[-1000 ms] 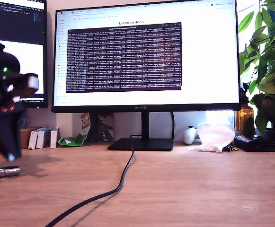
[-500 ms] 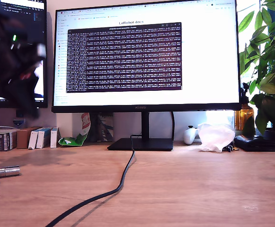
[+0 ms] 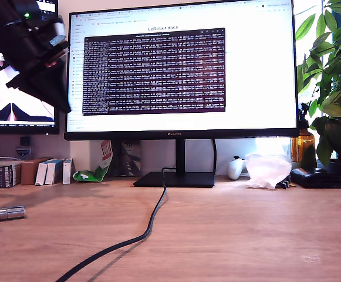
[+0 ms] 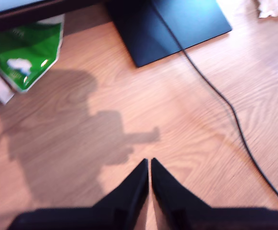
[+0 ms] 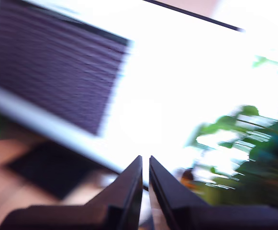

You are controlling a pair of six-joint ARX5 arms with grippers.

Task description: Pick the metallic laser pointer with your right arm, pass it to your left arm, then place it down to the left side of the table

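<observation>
pointer: slim shiny silver metal laser pointer [image 3: 3, 213] lies flat on light-brown wood-grain tabletop [image 3: 229, 229] at the exterior view's left edge, apparently set down. first pincer [image 4: 150, 165] and second pincer [image 5: 145, 163] both closed, empty.

One metallic laser pointer [image 3: 3, 213], two monitors [image 3: 182, 70], one black cable [image 3: 141, 235], one arm [image 3: 32, 47], perhaps three small boxes [image 3: 53, 171]

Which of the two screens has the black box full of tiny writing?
The big monitor in the middle has it. The smaller screen at the exterior view's left edge shows a pale picture, partly behind an arm.
</observation>
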